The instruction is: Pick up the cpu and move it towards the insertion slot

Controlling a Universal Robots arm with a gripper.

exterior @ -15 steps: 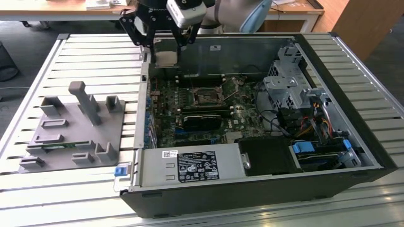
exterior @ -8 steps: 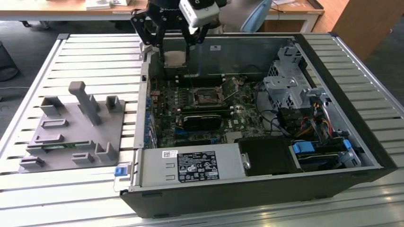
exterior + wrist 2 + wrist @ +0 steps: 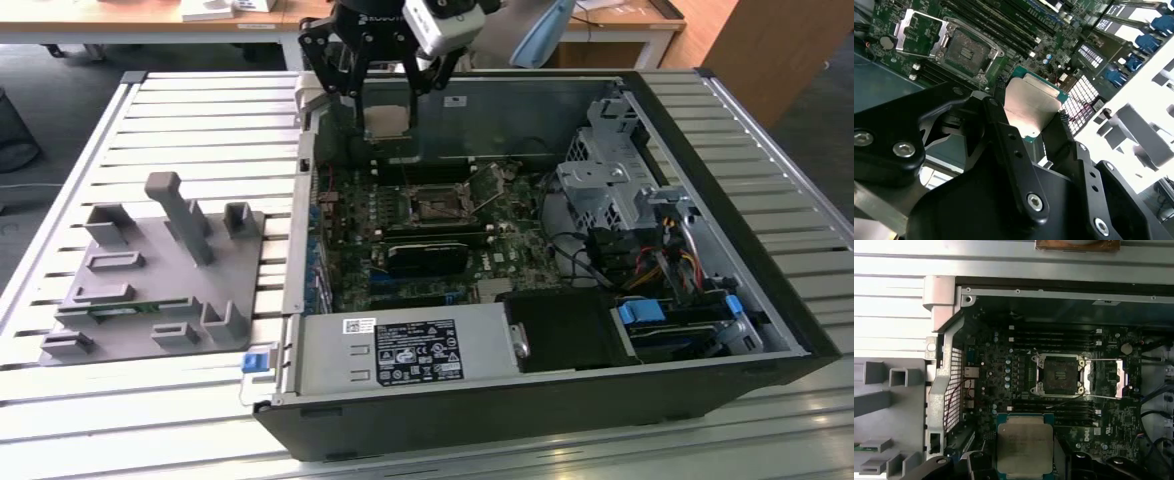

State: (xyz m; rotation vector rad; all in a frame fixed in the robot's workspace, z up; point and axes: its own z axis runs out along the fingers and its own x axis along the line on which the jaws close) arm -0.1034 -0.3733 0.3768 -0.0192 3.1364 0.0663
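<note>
In the upper middle of the exterior view, the gripper [image 3: 387, 118] hangs over the open computer case [image 3: 747, 300], its fingers [image 3: 1004, 130] clamped on the cpu [image 3: 387, 120], which is held in the air. The insertion slot [image 3: 434, 207] lies below it near the frame's centre, its frame open.
</note>
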